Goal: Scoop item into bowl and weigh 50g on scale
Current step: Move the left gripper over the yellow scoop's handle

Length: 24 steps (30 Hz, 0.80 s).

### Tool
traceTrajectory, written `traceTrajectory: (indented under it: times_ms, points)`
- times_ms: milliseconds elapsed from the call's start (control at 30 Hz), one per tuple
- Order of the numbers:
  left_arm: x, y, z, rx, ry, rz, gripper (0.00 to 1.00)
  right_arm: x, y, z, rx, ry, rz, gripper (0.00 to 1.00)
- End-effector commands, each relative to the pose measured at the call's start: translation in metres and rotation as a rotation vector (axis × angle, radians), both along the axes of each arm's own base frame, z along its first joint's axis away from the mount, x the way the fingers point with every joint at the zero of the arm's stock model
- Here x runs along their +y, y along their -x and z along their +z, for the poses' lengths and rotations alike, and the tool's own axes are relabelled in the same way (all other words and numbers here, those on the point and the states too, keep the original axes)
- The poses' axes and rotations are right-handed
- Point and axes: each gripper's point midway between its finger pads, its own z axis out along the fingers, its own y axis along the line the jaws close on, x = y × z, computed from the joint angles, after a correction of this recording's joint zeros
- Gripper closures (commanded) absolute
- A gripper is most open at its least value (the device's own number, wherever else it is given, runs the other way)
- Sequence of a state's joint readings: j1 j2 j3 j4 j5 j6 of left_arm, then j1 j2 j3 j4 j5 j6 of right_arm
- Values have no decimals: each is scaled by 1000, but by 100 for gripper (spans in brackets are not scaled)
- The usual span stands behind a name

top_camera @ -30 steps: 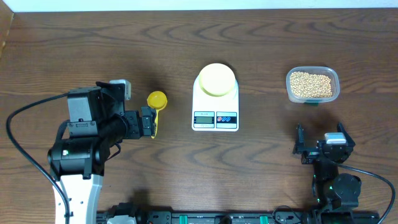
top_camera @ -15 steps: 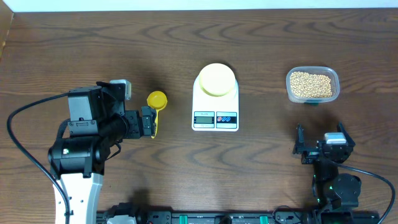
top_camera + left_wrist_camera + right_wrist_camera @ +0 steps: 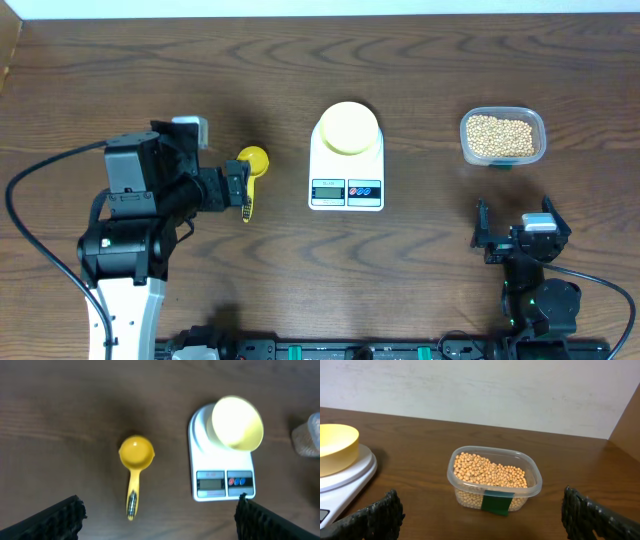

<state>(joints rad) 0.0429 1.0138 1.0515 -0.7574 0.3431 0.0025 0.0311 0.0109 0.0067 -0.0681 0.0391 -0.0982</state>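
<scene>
Tan beans [image 3: 490, 474] in clear tub [image 3: 534, 487]; pale-yellow bowl [image 3: 347, 127] atop scale [image 3: 346, 190].

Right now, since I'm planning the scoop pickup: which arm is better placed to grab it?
Left. The left tool, open, is well above the table, nearer the yellow scoop; the right tool, also open, sits far off beyond the scale.

Yellow scoop [image 3: 135, 460] lying on wooden table [image 3: 400, 60]; clear container [image 3: 536, 480] with green label [image 3: 495, 501].
</scene>
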Motion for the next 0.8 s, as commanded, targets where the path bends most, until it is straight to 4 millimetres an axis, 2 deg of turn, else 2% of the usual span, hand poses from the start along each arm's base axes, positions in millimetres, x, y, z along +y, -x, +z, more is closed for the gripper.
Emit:
traceTrajectory:
  times_ms: [0, 300, 433, 767]
  points:
    - [-4, -8, 11, -26, 61, 35, 2, 0, 0, 0, 0, -7, -2, 1]
    - [-4, -7, 11, 73, 307, 271, 2, 0, 0, 0, 0, -7, -2, 1]
    - [-19, -4, 14, 121, 437, 278, 2, 0, 0, 0, 0, -7, -2, 1]
    - [-22, -3, 15, 128, 450, 264, 2, 0, 0, 0, 0, -7, -2, 1]
